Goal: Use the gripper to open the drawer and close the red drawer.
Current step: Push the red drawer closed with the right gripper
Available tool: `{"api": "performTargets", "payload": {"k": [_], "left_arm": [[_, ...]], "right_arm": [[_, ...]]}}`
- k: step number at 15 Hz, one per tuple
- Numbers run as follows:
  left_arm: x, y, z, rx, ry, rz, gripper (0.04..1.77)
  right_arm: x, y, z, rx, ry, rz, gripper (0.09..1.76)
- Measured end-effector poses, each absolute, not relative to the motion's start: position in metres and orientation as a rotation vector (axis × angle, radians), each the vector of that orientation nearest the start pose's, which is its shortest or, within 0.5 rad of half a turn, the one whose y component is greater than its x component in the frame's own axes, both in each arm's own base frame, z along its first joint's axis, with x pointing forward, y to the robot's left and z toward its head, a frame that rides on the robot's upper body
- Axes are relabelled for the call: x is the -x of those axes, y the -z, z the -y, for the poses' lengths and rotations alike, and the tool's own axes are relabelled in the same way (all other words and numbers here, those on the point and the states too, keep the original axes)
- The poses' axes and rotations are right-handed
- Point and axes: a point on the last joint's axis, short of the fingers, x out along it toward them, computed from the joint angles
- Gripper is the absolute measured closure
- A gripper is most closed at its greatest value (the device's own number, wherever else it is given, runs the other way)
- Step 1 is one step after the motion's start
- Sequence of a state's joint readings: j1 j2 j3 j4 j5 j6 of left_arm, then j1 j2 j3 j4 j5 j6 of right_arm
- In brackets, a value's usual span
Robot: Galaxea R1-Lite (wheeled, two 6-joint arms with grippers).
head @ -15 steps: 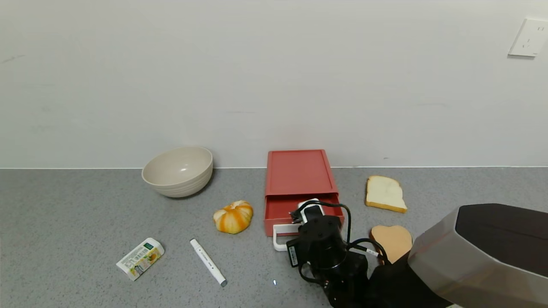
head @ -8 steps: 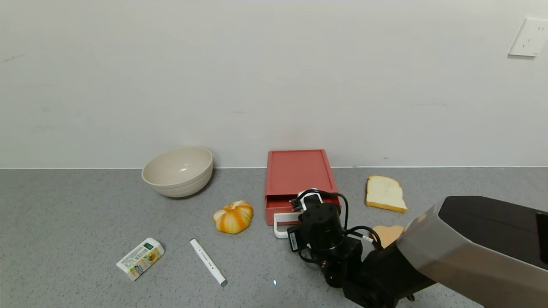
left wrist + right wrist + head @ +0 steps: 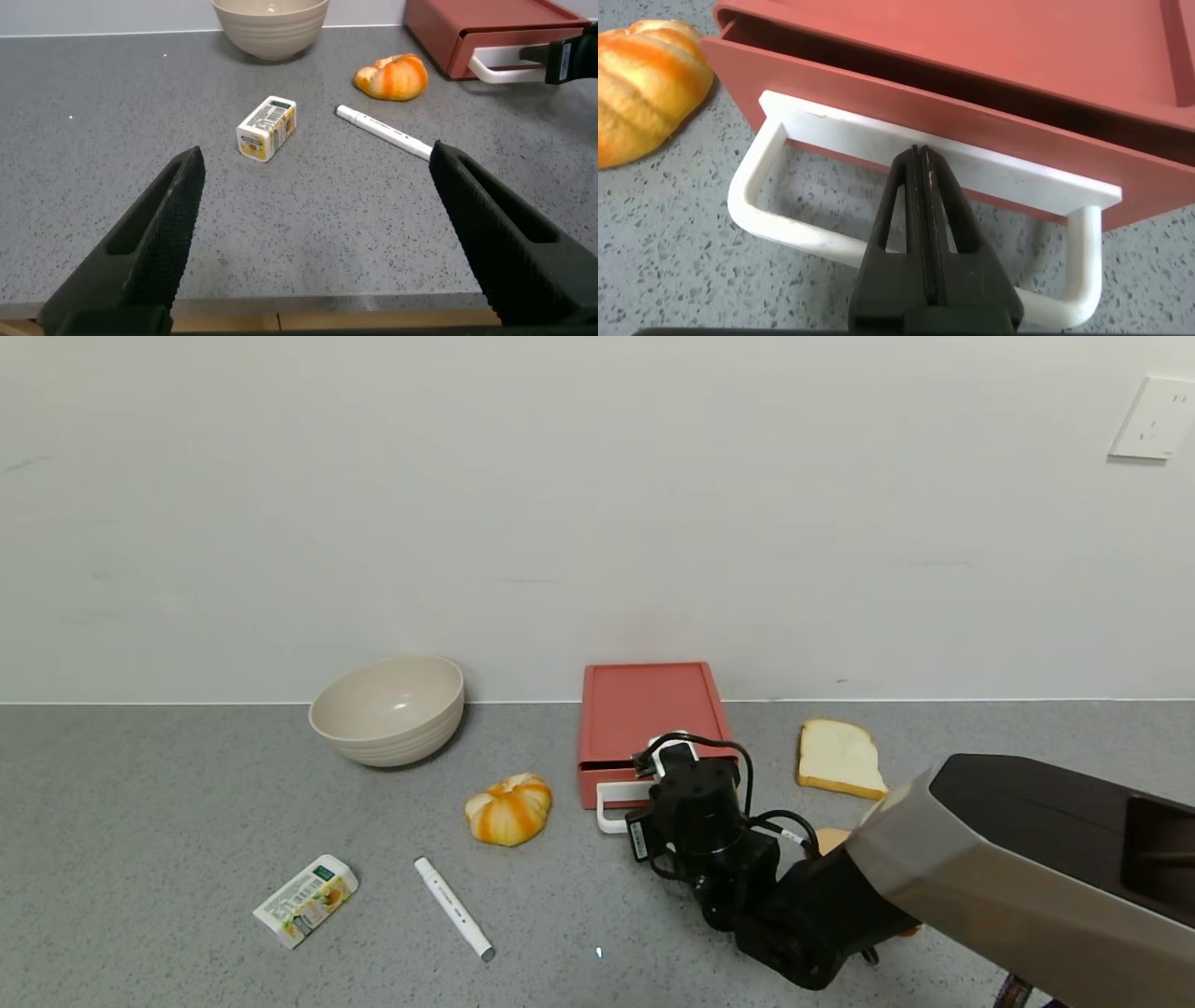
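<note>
small carton (image 3: 305, 900), printed label, wording too small to read

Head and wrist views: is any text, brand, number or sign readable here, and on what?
None can be read.
Small carton: green patch and printing, too small to read.
White marker pen: tiny marks along the barrel, illegible.
White label on the right end effector: print too small to read.
Red drawer: no lettering visible.

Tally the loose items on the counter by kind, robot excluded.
Bowl: 1
Red drawer box: 1
Toy bread roll: 1
Bread slices: 2
White marker pen: 1
Small carton: 1
Total: 7
</note>
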State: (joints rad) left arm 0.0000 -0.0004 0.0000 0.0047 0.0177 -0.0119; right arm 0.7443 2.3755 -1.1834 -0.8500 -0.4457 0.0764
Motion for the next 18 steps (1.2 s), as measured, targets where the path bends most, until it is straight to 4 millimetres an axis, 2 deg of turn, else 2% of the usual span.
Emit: {"api": "performTargets", "payload": {"k": [6,11,15,18], "left_arm": [[0.023,-0.075,0.000,0.012,-0.017,-0.004,0.08],[0.023,-0.075,0.000,0.011,-0.016,-0.004,0.08],[0.023,-0.075,0.000,0.011,-0.016,-0.004,0.08],[0.023,-0.075,0.000,0.012,-0.016,-0.004,0.08]], "right_arm": [[-0.346,-0.037,-0.295,0.116,-0.277,-0.282,1.73],[-0.348,-0.037,-0.294,0.124,-0.275,-0.276,1.73],[-0.342,-0.043,-0.295,0.124,-0.284,-0.273,1.73],[-0.330,-0.058,-0.293,0.121,-0.298,-0.267,1.73]]}}
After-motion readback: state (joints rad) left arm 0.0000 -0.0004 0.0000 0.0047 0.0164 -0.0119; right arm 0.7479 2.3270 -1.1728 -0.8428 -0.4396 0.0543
